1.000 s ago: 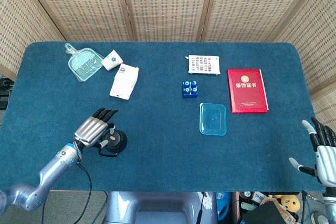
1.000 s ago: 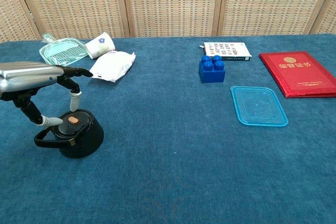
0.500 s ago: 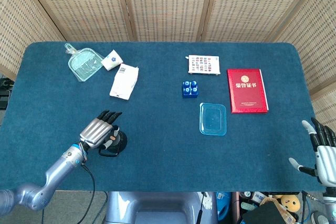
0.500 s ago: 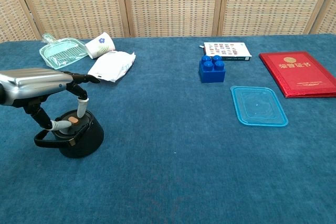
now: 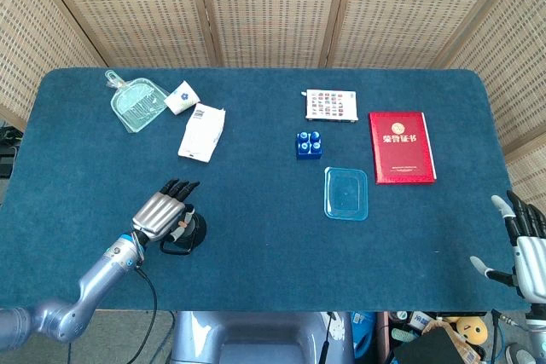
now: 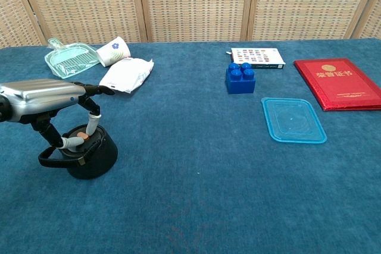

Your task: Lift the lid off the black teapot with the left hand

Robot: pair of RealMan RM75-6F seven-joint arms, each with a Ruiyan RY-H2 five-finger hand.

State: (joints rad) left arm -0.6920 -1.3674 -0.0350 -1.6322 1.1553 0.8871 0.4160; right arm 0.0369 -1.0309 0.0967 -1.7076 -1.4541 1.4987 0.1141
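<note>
Chest view: left hand (image 6: 44, 99) over black teapot (image 6: 89, 154), fingertips (image 6: 90, 127) pinching the lid (image 6: 80, 144) knob. Lid seated. Right hand (image 5: 520, 249) spread, near right edge

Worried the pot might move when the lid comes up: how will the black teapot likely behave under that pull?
The black teapot looks squat and broad-based on the cloth-covered table, so it probably won't tip. If the lid sticks, the pot may lift or slide. The left hand pinches only the small knob, so slipping seems possible.

lid (image 6: 83, 137) partly hidden by left hand (image 6: 50, 96)
</note>
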